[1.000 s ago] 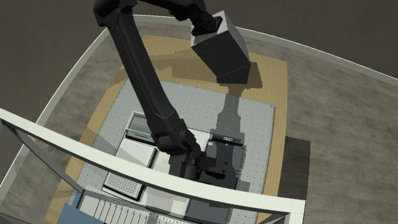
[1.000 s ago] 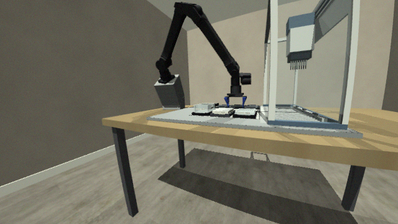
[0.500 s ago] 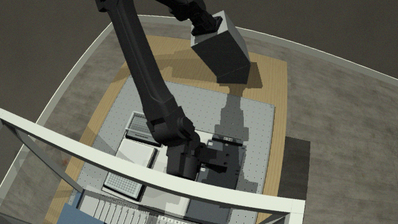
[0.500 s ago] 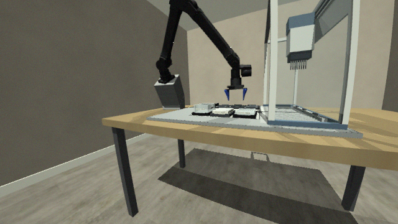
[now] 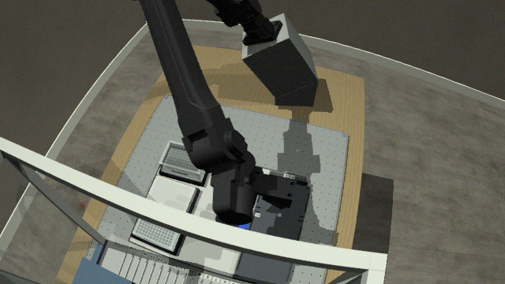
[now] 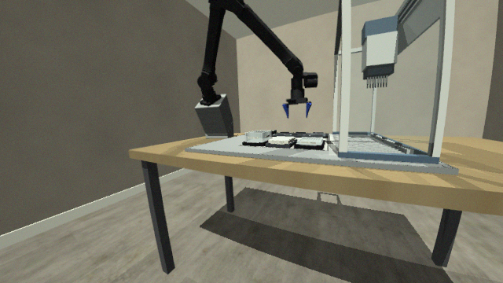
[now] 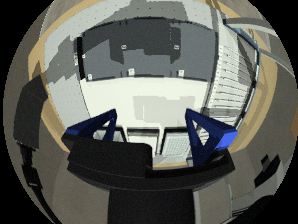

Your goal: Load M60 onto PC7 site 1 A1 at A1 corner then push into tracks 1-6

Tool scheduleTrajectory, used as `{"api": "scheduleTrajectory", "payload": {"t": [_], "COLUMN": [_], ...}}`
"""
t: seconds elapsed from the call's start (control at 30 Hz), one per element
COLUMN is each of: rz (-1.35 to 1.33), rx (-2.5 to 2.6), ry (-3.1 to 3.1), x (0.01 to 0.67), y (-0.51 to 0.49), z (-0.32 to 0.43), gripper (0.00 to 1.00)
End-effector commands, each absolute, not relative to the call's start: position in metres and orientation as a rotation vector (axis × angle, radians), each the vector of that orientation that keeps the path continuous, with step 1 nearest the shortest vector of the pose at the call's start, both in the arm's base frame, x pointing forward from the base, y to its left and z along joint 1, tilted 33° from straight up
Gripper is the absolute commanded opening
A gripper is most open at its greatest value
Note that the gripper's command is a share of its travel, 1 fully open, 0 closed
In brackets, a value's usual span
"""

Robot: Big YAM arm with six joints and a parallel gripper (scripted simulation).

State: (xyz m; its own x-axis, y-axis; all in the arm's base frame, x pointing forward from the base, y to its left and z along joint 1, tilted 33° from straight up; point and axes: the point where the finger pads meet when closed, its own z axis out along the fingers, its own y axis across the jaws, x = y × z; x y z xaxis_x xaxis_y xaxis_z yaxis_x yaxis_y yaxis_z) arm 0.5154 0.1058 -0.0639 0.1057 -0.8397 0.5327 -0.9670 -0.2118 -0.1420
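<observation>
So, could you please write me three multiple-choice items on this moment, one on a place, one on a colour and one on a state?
1. Where is the gripper?
A. in the air above the plates
B. resting on the carrier
C. inside the rails

2. What colour are its fingers?
A. red
B. blue
C. white

3. How does the gripper stand?
A. shut on a plate
B. shut on nothing
C. open, holding nothing

Answers: 1 A, since the exterior view shows it well above the row of plates, with the middle plate still on its nest. 2 B, since both fingers show blue in the exterior and wrist views. 3 C, since the fingers stand wide apart with nothing between them.
</observation>
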Motion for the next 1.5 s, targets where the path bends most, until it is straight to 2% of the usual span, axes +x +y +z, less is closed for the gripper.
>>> {"api": "scheduleTrajectory", "payload": {"t": [0.0, 1.07, 1.47], "rz": [0.797, 0.779, 0.782], "rx": [2.158, 2.164, 2.155], "ry": [-1.825, -1.824, -1.838], "x": [0.516, 0.498, 0.502], "y": [0.129, 0.285, 0.274], "z": [-0.036, -0.137, -0.131], "gripper": [1.0, 1.0, 1.0]}}
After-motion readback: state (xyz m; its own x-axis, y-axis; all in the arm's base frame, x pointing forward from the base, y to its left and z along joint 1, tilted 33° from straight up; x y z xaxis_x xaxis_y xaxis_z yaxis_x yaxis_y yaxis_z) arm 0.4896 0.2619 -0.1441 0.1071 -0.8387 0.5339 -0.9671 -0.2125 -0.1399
